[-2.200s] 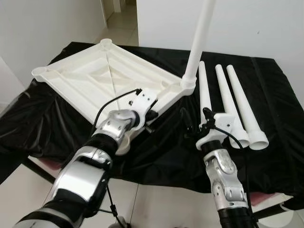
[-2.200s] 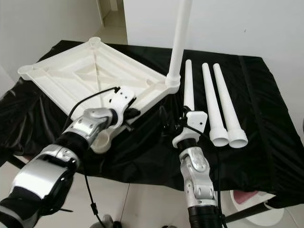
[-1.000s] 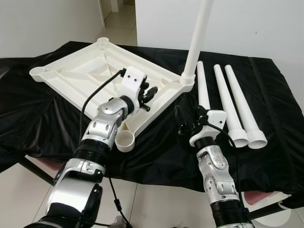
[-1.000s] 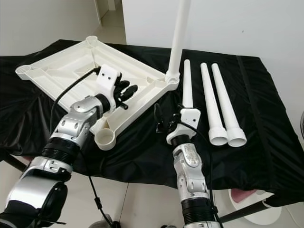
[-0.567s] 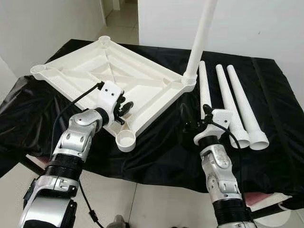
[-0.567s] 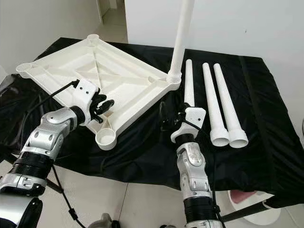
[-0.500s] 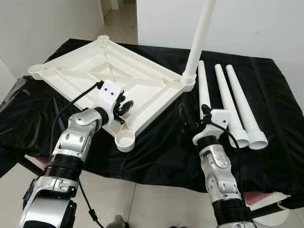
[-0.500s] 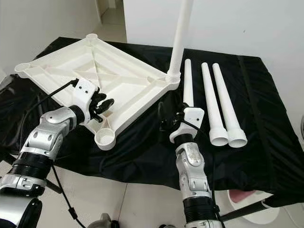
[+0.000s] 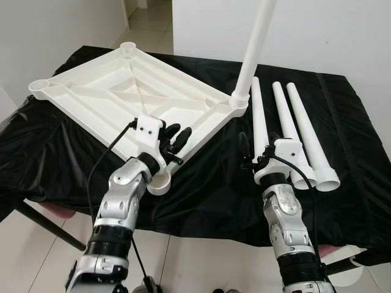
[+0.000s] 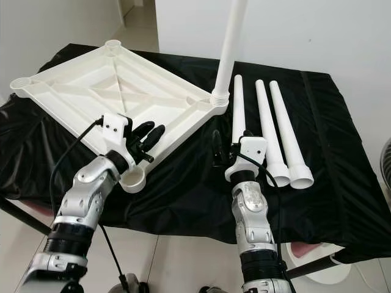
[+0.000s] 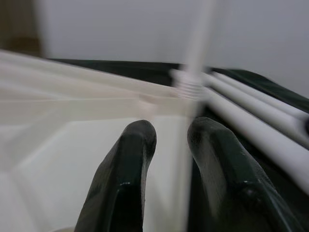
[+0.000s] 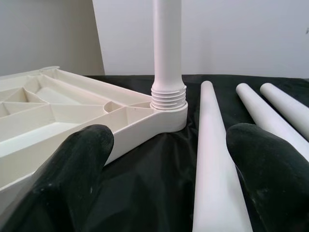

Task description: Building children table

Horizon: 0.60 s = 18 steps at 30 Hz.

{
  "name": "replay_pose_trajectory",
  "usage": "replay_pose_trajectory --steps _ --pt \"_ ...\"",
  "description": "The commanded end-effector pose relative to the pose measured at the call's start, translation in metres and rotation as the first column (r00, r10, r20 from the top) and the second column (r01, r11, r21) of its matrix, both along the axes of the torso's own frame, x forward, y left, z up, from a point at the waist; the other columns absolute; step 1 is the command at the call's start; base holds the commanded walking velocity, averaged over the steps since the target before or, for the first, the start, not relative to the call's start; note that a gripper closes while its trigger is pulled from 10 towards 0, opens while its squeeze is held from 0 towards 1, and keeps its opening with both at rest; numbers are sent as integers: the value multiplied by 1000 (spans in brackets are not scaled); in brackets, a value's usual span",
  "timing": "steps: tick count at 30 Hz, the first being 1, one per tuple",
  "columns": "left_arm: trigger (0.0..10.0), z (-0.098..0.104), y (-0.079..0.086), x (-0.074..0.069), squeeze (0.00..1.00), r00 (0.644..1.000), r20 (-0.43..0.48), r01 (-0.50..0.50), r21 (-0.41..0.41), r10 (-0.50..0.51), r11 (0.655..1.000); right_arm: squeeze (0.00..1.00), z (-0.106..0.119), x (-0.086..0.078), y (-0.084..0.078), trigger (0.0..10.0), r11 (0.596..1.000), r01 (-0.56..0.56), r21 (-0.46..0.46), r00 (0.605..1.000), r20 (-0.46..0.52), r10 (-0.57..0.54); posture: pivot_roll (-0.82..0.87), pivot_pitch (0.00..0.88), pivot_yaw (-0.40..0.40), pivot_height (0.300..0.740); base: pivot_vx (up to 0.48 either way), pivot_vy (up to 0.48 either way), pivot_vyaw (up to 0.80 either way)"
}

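Observation:
A white plastic tabletop (image 9: 104,97) lies upside down on a black cloth. One white leg (image 9: 253,49) stands upright, screwed into its far right corner. The near corner socket (image 9: 160,183) holds nothing. Three loose white legs (image 9: 305,140) lie side by side to the right. My left gripper (image 9: 178,134) hovers at the tabletop's near right rim just above that socket, its fingers (image 11: 140,145) a narrow gap apart and pointing toward the upright leg. My right gripper (image 9: 256,145) is open wide, with one finger on each side of the nearest loose leg (image 12: 212,145).
The black cloth (image 9: 208,195) drapes over the table's front edge, close to both my forearms. A white wall stands behind the table, and tiled floor shows at the back left. A white object (image 10: 317,268) sits on the floor at the lower right.
My left gripper has risen and turned near the tabletop's near right rim by the corner socket. My right gripper has edged forward along the nearest loose leg. The camera shifted slightly.

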<state>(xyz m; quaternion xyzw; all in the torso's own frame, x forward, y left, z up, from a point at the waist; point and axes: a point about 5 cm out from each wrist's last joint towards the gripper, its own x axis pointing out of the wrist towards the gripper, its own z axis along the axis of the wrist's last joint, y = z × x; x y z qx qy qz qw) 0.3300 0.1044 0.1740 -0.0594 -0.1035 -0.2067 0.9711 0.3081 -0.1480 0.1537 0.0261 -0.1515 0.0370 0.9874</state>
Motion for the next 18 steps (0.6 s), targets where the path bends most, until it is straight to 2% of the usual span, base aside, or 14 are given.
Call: replay_pose_trajectory --steps 1,3,7,18 --pt "10000 -2 8 0 0 997 -7 -72 -37 71 997 0 -5 0 0 10000 1000 9 -8 1000 -10 -9 120 71 -32 740 0 0 0" --pt "10000 -2 8 0 0 997 -7 -72 -37 71 997 0 -5 0 0 10000 1000 9 -8 1000 -10 -9 120 71 -32 740 0 0 0" --pt "10000 2 6 -3 0 990 67 -123 -6 123 992 0 -7 0 0 10000 998 22 -53 1000 2 -22 121 69 -36 740 0 0 0" --pt "10000 8 -3 0 0 988 130 -83 24 79 996 0 -5 1 3 10000 999 9 -32 1000 10 -9 120 78 -23 740 0 0 0"
